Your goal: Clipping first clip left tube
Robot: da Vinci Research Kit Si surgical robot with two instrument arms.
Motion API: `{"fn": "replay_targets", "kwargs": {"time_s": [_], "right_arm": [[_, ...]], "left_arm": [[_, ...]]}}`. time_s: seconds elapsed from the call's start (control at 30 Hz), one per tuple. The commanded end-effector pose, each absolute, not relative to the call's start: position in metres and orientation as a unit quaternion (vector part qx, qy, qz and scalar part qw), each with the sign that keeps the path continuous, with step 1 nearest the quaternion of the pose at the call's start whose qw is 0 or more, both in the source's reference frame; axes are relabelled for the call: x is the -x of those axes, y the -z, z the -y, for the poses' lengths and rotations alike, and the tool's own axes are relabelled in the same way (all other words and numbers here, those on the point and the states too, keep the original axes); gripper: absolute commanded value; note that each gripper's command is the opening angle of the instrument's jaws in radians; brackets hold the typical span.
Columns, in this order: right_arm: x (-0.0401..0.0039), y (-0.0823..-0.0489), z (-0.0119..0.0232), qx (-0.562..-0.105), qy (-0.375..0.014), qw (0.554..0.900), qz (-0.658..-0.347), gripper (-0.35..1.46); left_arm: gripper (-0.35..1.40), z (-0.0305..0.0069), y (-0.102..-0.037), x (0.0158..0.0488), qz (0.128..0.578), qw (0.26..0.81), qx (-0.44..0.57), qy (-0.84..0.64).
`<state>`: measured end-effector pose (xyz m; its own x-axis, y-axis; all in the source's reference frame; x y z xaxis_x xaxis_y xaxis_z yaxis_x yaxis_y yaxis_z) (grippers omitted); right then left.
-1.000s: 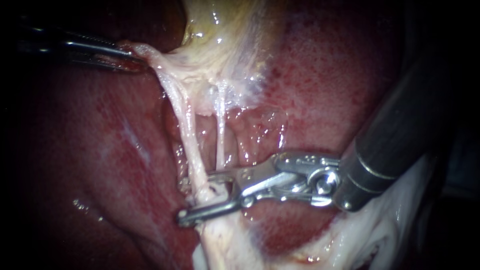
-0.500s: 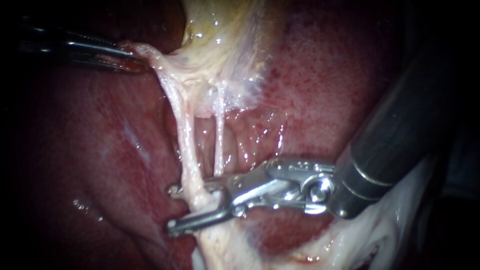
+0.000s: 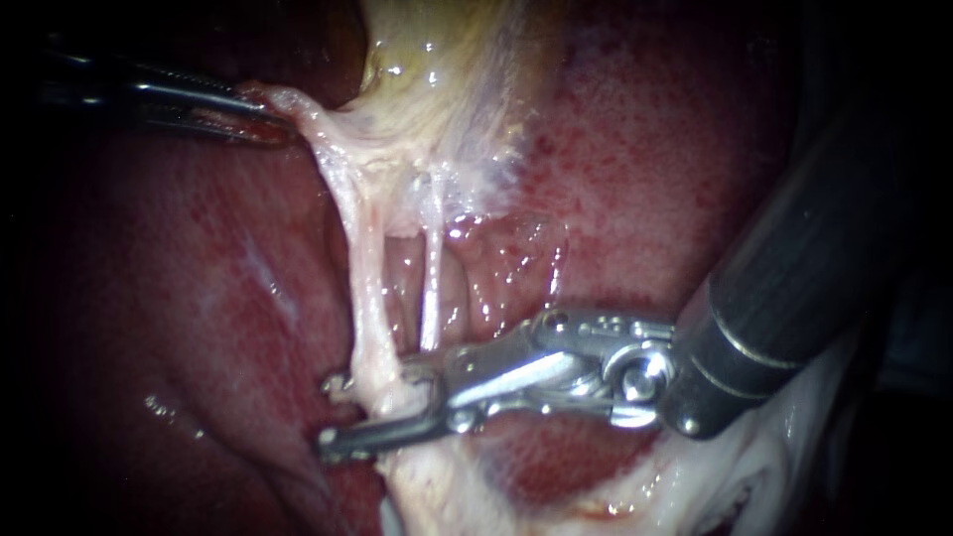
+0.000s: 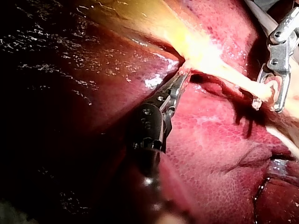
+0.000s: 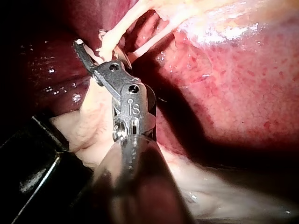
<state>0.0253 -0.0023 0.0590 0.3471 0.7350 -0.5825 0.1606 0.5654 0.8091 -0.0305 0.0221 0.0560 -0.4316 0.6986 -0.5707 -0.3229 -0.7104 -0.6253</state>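
Two pale tubes run down from the gallbladder (image 3: pixel 447 69): the thicker left tube (image 3: pixel 367 288) and the thin right tube (image 3: pixel 432 288). My right instrument (image 3: pixel 328 412) reaches in from the right, its jaws open and straddling the lower end of the left tube, one jaw behind it and one in front. The left wrist view shows the same jaws (image 4: pixel 266 107) around the tube (image 4: pixel 243 84). The right wrist view also shows them (image 5: pixel 88 39). My left instrument (image 3: pixel 268 114) is shut on the gallbladder's pale edge and holds it stretched to the left; its jaws (image 4: pixel 183 74) appear again in the left wrist view.
Dark red liver (image 3: pixel 655 169) surrounds the tubes on both sides. White fatty tissue (image 3: pixel 447 496) lies below the right instrument's jaws and under its dark shaft (image 3: pixel 794 268). A wet hollow (image 3: pixel 496 268) sits behind the two tubes.
My right instrument has slid left across the left tube, so its jaw tips now stick out further past it. The left instrument has held still.
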Motion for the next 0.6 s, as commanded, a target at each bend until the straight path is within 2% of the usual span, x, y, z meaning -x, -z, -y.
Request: {"fn": "replay_targets", "kwargs": {"time_s": [0.03,0.37,0.6], "right_arm": [[-0.0252,-0.0591,0.0023,-0.42,-0.203,0.706,-0.533,0.05],[-0.0247,-0.0588,0.0021,-0.425,-0.214,0.703,-0.529,-0.35],[-0.0242,-0.0585,0.002,-0.437,-0.228,0.698,-0.52,-0.35]], "left_arm": [[-0.35,-0.0221,-0.056,0.0305,0.217,0.312,0.432,-0.818],[-0.35,-0.0221,-0.056,0.0306,0.217,0.312,0.432,-0.818],[-0.35,-0.0221,-0.056,0.0306,0.217,0.312,0.432,-0.818]]}}
